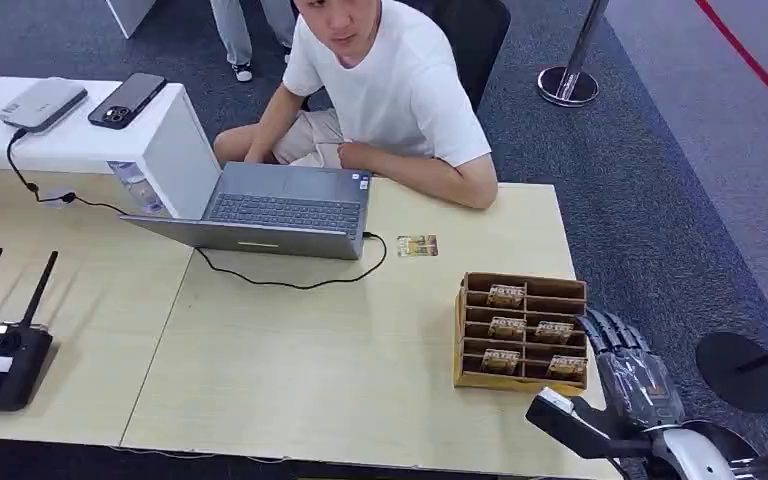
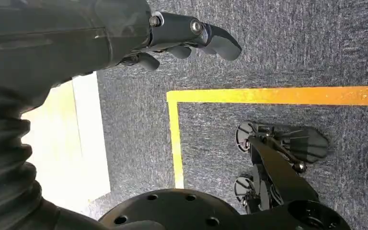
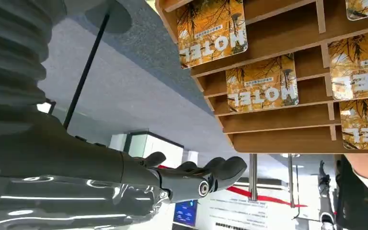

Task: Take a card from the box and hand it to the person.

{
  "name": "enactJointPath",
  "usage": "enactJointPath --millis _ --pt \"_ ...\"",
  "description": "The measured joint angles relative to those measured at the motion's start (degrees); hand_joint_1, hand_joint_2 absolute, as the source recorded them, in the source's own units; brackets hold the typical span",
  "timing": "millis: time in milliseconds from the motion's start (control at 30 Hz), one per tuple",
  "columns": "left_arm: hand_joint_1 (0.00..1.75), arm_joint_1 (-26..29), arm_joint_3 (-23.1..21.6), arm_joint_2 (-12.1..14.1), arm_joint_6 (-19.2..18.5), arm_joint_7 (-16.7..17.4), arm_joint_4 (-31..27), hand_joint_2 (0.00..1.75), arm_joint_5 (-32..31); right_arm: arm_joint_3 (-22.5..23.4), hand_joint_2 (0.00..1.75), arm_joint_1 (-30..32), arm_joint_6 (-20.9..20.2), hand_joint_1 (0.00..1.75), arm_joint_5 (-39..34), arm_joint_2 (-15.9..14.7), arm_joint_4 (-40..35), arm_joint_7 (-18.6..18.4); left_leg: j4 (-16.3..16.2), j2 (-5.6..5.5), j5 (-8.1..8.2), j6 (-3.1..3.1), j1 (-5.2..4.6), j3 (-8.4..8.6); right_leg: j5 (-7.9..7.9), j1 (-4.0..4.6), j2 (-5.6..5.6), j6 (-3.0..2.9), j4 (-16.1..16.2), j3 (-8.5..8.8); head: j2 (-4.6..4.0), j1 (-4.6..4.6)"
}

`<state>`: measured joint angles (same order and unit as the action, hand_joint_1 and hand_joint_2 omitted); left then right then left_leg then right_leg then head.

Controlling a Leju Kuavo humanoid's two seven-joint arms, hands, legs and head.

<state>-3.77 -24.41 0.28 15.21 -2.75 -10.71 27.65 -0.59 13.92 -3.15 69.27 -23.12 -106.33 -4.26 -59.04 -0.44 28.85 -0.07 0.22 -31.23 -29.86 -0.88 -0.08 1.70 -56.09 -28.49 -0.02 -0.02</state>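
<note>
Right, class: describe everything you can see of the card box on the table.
The card box looks like brown wood or board, with thin dividers forming rows of slots. Several slots hold orange cards printed "HOTEL"; others are empty. It rests on the pale table near its right edge, in front of the seated person. The right hand is beside its right side; contact cannot be told.
</note>
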Motion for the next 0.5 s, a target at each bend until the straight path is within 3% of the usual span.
enactJointPath --millis 33,67,300,333,500 --pt "0.0 0.0 0.0 0.0 0.0 0.02 0.0 1.75 -0.04 0.0 1.75 0.05 -0.02 1.31 -0.09 0.0 0.0 0.0 0.0 0.0 0.0 0.0 0.0 0.0 0.0 0.0 0.0 0.0 0.0 0.0 0.0 0.0" --pt "0.0 0.0 0.0 0.0 0.0 0.04 0.0 1.75 -0.05 0.0 1.75 0.17 -0.02 1.52 -0.2 0.0 -0.04 -0.02 0.0 0.0 0.0 0.0 0.0 0.0 0.0 0.0 0.0 0.0 0.0 0.0 0.0 0.0" --pt "0.0 0.04 -0.02 0.0 0.0 0.0 0.0 1.75 -0.17 0.07 1.75 2.06 0.09 1.61 -1.69 -0.74 -1.62 -0.2 0.0 0.0 0.0 0.0 0.0 -0.01 0.0 0.0 0.0 0.0 0.0 0.0 0.0 0.0" --pt "0.0 0.04 -0.02 0.0 0.0 0.0 0.0 1.75 -0.17 0.04 1.75 2.2 0.11 1.75 -1.75 -0.85 -1.79 -0.2 0.0 0.0 0.0 0.0 0.0 -0.01 0.0 0.0 0.0 0.0 0.0 0.0 0.0 0.0" --pt "0.0 0.03 -0.02 0.0 0.02 0.76 0.0 1.75 -0.18 -0.04 1.75 1.85 0.11 1.69 -2.54 -1.4 -1.86 -0.52 0.0 0.01 0.0 0.0 0.0 -0.01 0.0 0.0 0.0 0.0 0.0 0.01 0.0 0.0"
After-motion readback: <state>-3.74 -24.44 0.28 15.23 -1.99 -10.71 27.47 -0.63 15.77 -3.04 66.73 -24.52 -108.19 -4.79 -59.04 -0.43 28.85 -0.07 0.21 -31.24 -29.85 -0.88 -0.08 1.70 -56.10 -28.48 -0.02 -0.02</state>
